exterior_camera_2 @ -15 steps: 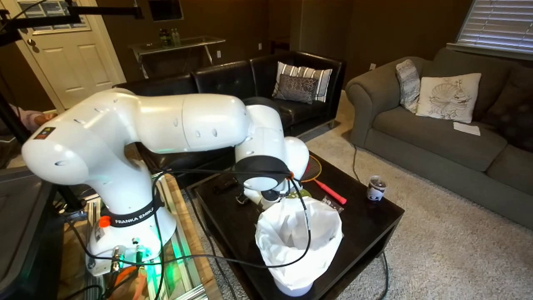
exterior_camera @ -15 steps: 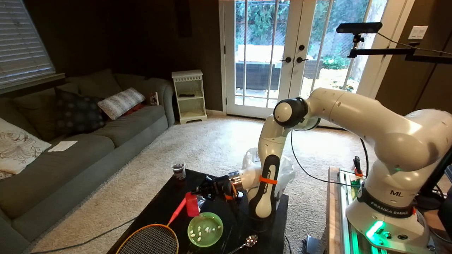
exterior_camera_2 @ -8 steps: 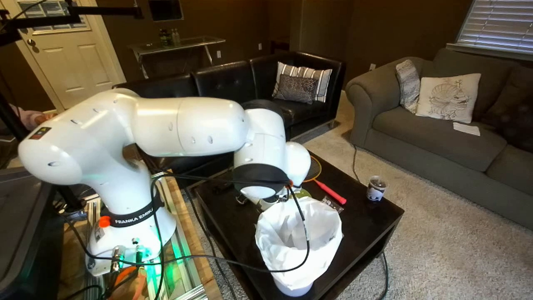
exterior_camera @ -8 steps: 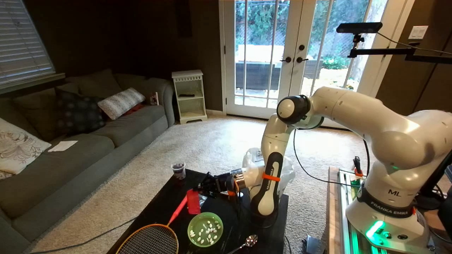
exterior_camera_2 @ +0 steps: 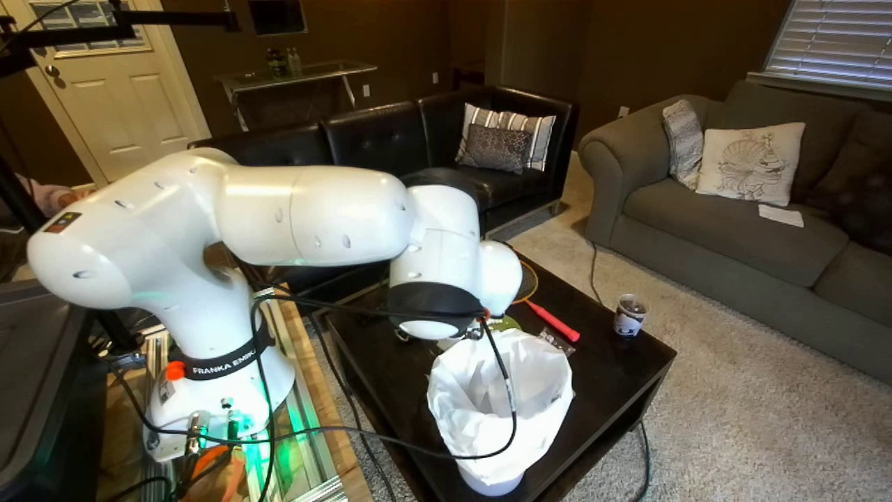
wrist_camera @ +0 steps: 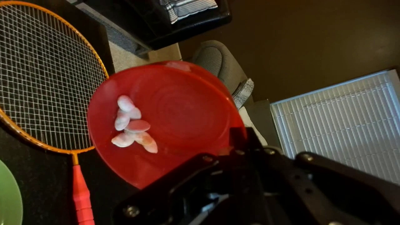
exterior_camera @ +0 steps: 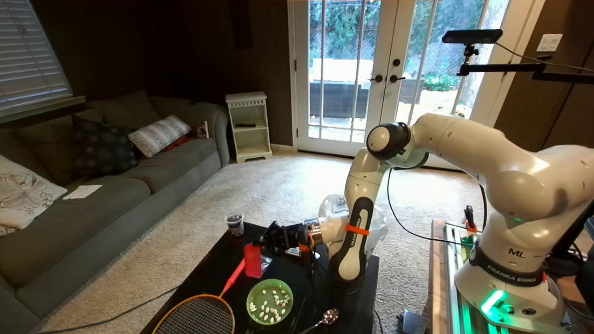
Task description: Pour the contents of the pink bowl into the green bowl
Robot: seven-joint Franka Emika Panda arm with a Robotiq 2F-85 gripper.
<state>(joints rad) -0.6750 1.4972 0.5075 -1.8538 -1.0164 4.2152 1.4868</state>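
My gripper (exterior_camera: 261, 242) is shut on the rim of the pink bowl (exterior_camera: 253, 261), which is tipped nearly on its side above the table, beyond the green bowl (exterior_camera: 274, 284) in an exterior view. In the wrist view, the fingertips (wrist_camera: 246, 139) pinch the rim of the pink bowl (wrist_camera: 187, 109), and several pale bits (wrist_camera: 131, 125) cling to its inside wall. Many more bits (exterior_camera: 265, 310) lie spread in the green bowl. Part of the green bowl (wrist_camera: 8, 200) shows at the left edge of the wrist view. In an exterior view the arm hides the gripper and pink bowl; a sliver of the green bowl (exterior_camera_2: 505, 323) shows.
A racket (exterior_camera: 197, 317) with a red handle lies beside the green bowl. A spoon (exterior_camera: 328, 317) lies on its other side. A cup (exterior_camera: 235, 224) stands at the dark table's (exterior_camera_2: 613, 390) far corner. A white-lined bin (exterior_camera_2: 498, 411) stands on the table near the arm.
Many more bits have appeared in the green bowl since one second ago. My gripper and the pink bowl have risen slightly, with the bowl still tipped.
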